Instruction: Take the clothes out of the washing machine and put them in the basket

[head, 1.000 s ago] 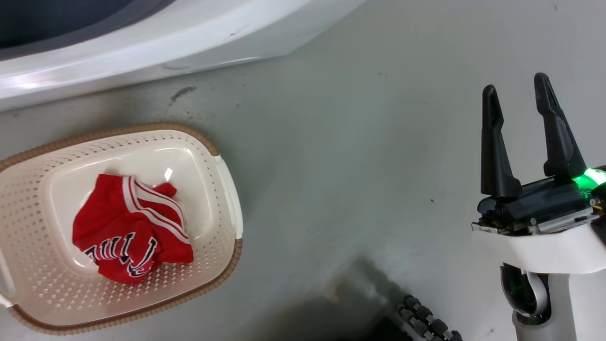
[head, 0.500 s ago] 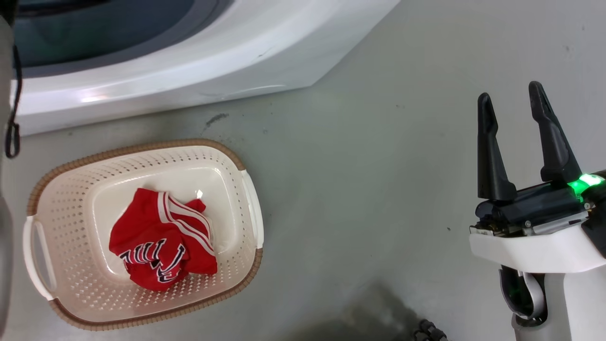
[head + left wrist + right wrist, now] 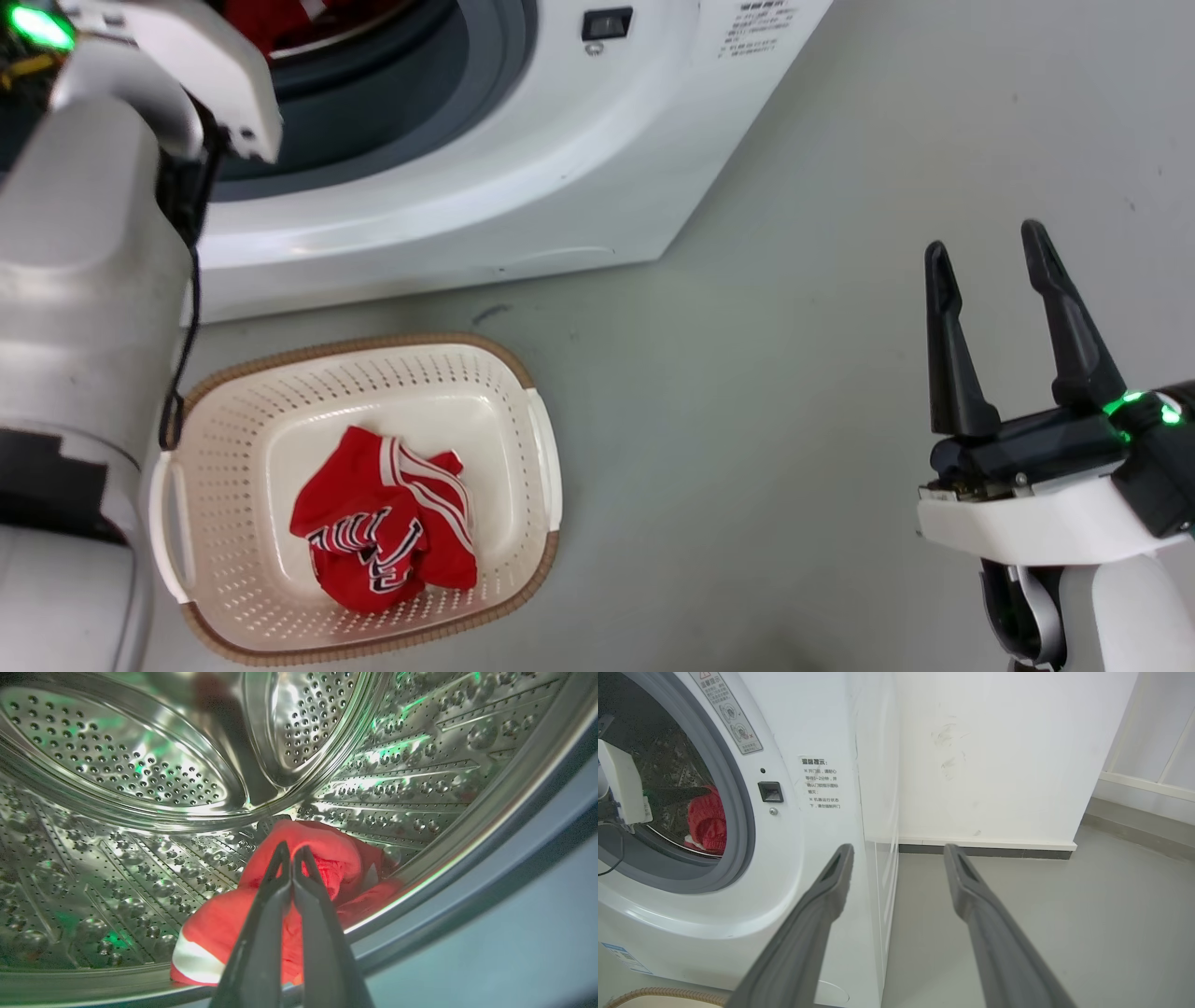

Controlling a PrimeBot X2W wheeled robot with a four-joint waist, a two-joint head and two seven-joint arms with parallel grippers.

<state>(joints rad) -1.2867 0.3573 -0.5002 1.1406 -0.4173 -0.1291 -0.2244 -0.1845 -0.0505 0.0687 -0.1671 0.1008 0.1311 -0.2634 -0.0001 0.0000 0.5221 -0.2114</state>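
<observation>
Steel drum (image 3: 117, 765) all round: your left gripper (image 3: 292, 851) is clenched, seemingly on the red garment (image 3: 336, 849), so keep it shut.

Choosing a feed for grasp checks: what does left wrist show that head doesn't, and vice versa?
Left wrist: inside of the perforated drum, left gripper shut, seemingly pinching the bunched top of the red garment. Head: basket on the floor holding the striped jersey, right gripper open above the floor. Shared: the washing machine, its grey porthole ring, red cloth inside.
</observation>
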